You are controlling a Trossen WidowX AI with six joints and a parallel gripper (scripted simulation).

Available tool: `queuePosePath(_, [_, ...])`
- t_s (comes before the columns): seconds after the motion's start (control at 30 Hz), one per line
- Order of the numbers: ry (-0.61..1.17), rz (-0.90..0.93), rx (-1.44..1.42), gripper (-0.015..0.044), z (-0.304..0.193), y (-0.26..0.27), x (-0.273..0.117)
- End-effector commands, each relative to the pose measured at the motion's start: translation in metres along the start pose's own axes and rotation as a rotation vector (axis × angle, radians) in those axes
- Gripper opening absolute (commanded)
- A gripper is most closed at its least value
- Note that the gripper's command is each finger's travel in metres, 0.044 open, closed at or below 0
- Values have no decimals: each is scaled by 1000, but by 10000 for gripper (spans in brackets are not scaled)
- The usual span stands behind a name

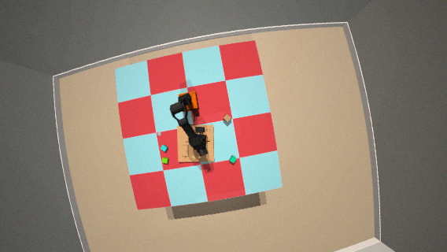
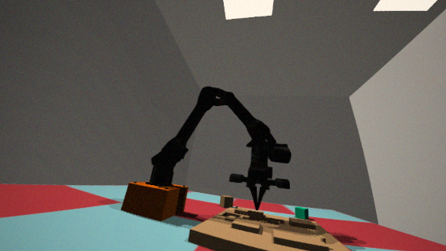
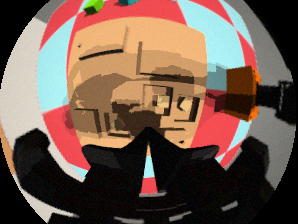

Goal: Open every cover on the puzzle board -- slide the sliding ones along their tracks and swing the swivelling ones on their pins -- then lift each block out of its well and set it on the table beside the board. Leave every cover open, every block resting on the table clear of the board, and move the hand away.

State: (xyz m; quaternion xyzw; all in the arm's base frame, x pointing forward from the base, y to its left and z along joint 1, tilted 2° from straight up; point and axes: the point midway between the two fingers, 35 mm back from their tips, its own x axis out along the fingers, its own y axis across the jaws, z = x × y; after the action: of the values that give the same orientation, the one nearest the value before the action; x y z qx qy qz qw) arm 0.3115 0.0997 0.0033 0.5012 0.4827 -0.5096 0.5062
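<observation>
The tan puzzle board (image 1: 182,138) (image 2: 220,239) (image 3: 165,40) lies on the table. Raised tan cover pieces, one a plate (image 2: 246,226) near the front, stand on it; shadow makes most covers hard to tell apart. Two squarish recesses with pale patches show on its right part in the wrist view. My gripper (image 2: 257,208) (image 3: 148,129) is shut and empty, pointing down with its tips close over the board. Off the board lie a cyan block (image 1: 164,148) (image 3: 128,1), a lime block (image 1: 164,161) (image 3: 94,6), a teal-green block (image 1: 233,159) (image 2: 301,212) and a tan block (image 1: 227,117) (image 2: 226,201).
The orange arm base (image 1: 193,100) (image 2: 151,200) (image 3: 241,93) stands beside the board. The arm crosses over the board and hides part of it in the top view. A tiny pale thing (image 1: 159,134) lies near the board's left side. The table (image 1: 260,169) is chequered red and light blue.
</observation>
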Motion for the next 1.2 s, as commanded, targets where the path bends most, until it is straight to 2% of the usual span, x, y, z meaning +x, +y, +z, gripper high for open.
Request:
queuePosePath(0.0, [3,6,4,0,-1,2,-7])
queuePosePath(0.63, [-1,1,-24,0,3,2,-23])
queuePosePath(1.17, [-11,1,-706,0,82,41,-29])
